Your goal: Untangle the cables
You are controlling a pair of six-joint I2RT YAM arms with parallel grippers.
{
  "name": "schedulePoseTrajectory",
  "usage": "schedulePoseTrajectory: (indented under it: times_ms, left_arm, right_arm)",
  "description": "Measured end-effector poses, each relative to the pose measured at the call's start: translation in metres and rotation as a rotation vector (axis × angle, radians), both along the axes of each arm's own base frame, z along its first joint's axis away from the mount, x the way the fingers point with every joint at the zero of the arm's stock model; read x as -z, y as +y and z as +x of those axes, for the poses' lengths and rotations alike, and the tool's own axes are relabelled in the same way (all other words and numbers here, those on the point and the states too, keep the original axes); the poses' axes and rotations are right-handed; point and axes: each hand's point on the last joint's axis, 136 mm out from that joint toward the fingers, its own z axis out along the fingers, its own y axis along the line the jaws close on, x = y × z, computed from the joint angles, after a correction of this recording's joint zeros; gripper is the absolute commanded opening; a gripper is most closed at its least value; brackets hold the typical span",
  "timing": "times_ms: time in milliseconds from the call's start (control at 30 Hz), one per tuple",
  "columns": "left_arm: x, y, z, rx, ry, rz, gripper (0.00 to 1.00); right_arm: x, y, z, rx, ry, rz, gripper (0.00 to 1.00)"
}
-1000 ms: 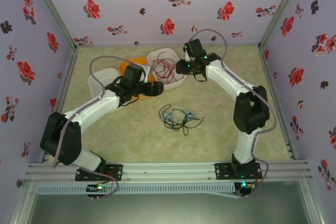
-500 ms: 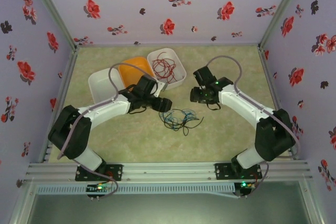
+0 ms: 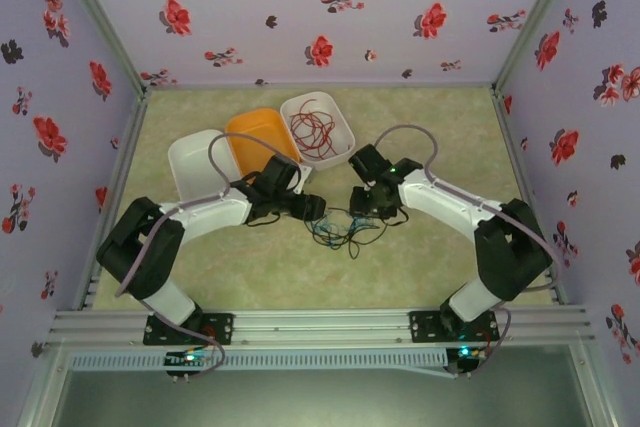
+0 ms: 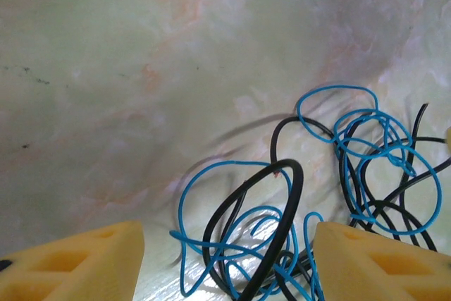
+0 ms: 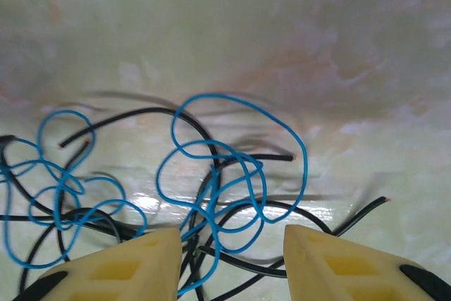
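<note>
Behind the cables (image 3: pixel 343 234), an orange tub (image 3: pixel 256 128) sits between two white tubs (image 3: pixel 186 154).

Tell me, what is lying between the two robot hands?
The tangled blue and black cables lie there, in the gap between the left hand and the right hand, as the top view shows. Both hands are open.
</note>
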Motion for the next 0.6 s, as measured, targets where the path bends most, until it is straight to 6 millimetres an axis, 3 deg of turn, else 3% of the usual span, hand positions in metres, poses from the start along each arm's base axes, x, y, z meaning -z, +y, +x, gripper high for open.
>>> schedulePoseTrajectory:
  times_ms: [600]
  left_arm:
    - [0.005,0.000,0.003,-0.028,0.005,-0.008,0.58]
  right_arm:
    - [0.022,0.022,-0.003,0.017,0.054,0.096,0.32]
